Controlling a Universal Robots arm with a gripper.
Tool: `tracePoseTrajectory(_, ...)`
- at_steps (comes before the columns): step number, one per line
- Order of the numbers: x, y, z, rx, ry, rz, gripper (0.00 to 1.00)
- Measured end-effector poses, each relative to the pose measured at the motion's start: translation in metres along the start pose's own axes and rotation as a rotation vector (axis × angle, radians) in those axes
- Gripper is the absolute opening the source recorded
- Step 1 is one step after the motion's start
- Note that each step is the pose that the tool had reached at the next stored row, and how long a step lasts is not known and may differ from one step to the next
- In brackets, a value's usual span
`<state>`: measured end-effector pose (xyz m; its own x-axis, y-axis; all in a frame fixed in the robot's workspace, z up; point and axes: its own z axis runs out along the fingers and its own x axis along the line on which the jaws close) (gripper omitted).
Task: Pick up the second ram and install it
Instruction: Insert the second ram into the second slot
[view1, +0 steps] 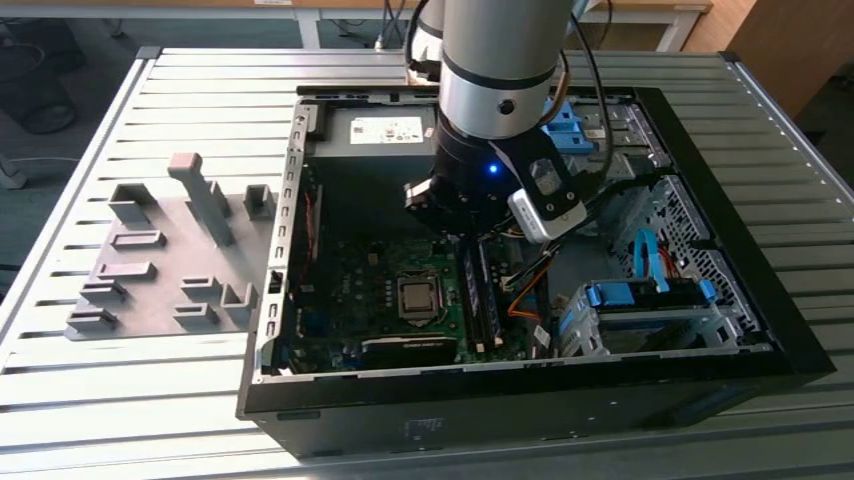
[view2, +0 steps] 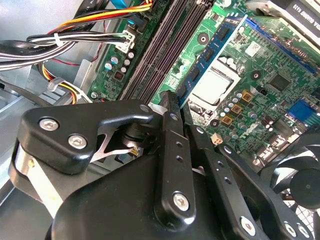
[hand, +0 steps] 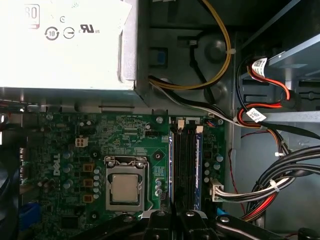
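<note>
The end effector (view1: 461, 228) hangs low inside the open computer case (view1: 534, 390), right over the memory slots beside the processor (hand: 125, 187). Its two fingers (view2: 170, 125) are drawn in to a narrow slit. In both wrist views the second ram (view2: 212, 50) runs edge-on straight into that slit, so it looks pinched at one end of its upper edge. From there the ram lies along the slot nearest the processor, a thin blue-green strip with black chips down its side (hand: 173, 165). In the exterior view it shows as a dark bar (view1: 478, 290) reaching from under the end effector toward the case's near wall, standing upright on the green circuit board (view1: 360, 290).

How deep the ram sits is hard to judge, as the slot's end clips are too small to read.

To seat it well, the stick should be square to the slot and upright, with its notch over the slot's key. The push should go straight down, because a slanted push would jam one end and load the board. With the hold at one end, the far end will probably lag and need its own press. The bundled cables (view2: 75, 40) lie just beside the slots and should be kept out from under the fingers.

The grey fixture plate (view1: 147, 290) sits on the slatted counter (view1: 174, 400), right beside the case.
</note>
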<state>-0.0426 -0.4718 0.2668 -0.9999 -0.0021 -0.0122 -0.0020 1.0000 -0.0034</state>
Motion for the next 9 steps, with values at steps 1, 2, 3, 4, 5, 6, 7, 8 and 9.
tracePoseTrajectory(1,0.0000,0.0000,0.0000,0.0000,0.0001,0.000,0.14)
tracePoseTrajectory(2,0.0000,0.0000,0.0000,0.0000,0.0001,0.000,0.14)
tracePoseTrajectory(3,0.0000,0.0000,0.0000,0.0000,0.0001,0.000,0.14)
tracePoseTrajectory(4,0.0000,0.0000,0.0000,0.0000,0.0001,0.000,0.14)
tracePoseTrajectory(5,0.0000,0.0000,0.0002,-0.0002,0.0001,0.000,0.14)
tracePoseTrajectory(6,0.0000,0.0001,0.0010,-0.0009,-0.0002,0.000,0.14)
tracePoseTrajectory(7,-0.0001,0.0000,0.0019,-0.0004,0.0000,0.000,0.14)
tracePoseTrajectory(8,-0.0002,0.0000,0.0033,-0.0001,0.0003,0.001,0.14)
tracePoseTrajectory(9,-0.0003,0.0000,0.0052,-0.0002,0.0005,0.003,0.14)
